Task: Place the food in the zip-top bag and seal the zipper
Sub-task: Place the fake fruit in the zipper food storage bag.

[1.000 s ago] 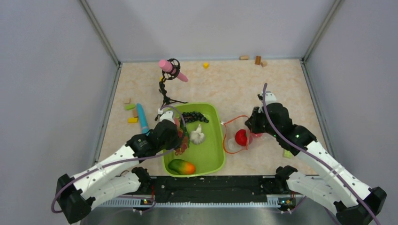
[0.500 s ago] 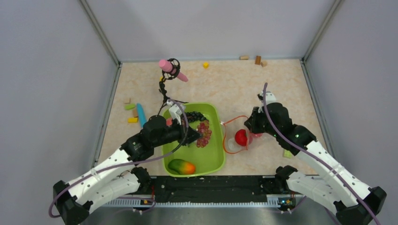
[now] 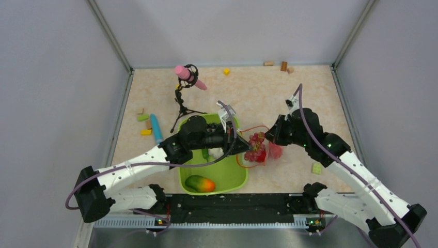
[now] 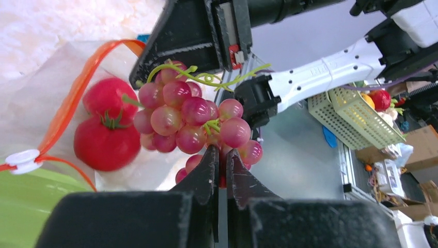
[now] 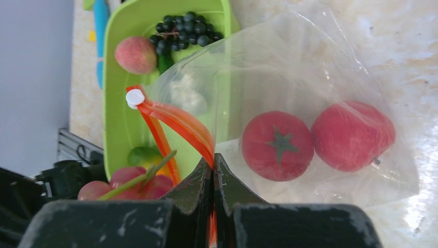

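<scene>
Zip-top bag (image 5: 289, 72) | on beige marbled table (image 3: 248, 93) | grey walls (image 3: 232, 31) around

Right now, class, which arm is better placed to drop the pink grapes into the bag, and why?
Left. The left gripper is shut on the grapes, held right at the zip-top bag's mouth; the right gripper is pinching the zipper, holding that mouth open.

The pink-red grapes (image 4: 191, 124) dangle right at the mouth of the clear bag (image 5: 310, 67), its orange zipper (image 5: 181, 121) gaping open! Two red round fruits (image 5: 278, 145) already sit inside; peach (image 5: 135, 54), dark grapes (image 5: 187, 28) and an orange-green piece (image 3: 200, 184) lie in the tray (image 5: 116, 113).
</scene>
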Tool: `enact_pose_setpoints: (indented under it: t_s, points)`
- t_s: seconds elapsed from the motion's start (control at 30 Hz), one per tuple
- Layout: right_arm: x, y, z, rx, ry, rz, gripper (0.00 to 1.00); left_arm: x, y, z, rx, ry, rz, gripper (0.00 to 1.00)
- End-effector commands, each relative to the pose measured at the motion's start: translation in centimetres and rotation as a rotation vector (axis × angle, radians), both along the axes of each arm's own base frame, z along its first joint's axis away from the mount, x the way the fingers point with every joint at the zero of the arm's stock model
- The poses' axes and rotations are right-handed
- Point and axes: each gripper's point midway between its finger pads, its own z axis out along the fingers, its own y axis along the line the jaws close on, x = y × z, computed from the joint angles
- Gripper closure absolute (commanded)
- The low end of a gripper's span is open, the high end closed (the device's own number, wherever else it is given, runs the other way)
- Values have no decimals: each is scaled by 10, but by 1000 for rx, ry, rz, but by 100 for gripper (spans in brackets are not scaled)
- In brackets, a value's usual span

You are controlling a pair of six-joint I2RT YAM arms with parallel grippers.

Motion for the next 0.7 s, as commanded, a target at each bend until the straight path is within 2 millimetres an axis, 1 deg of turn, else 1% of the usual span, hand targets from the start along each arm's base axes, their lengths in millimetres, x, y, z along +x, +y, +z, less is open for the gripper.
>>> enact_pose_setpoints:
  t_s: [0.0,0.1,0.2,0.33,0.37,0.43,0.5,0.6,0.67]
  points:
    - [-6,12,50,174,-24,-8,100,16,-8,43,-136,-128,49,100]
    - [-15,15,59,227,-14,8,100,28,-8,37,-121,-128,111,100]
    - [-21,15,64,270,-11,5,100,38,-6,19,-66,-115,174,100]
    - [-25,16,68,330,-14,-1,100,49,-4,-4,1,-84,233,100]
    - [-26,18,70,343,-12,6,100,50,-4,-7,14,-79,241,98]
    - [-28,20,71,361,-8,18,100,51,-4,-13,36,-71,240,84]
    - [-27,21,71,365,-8,15,100,49,-5,-16,49,-67,230,65]
    - [-24,19,72,358,-21,-2,100,43,-6,-14,55,-73,194,43]
    - [-18,14,73,336,-45,-30,100,37,-5,-10,54,-80,170,31]
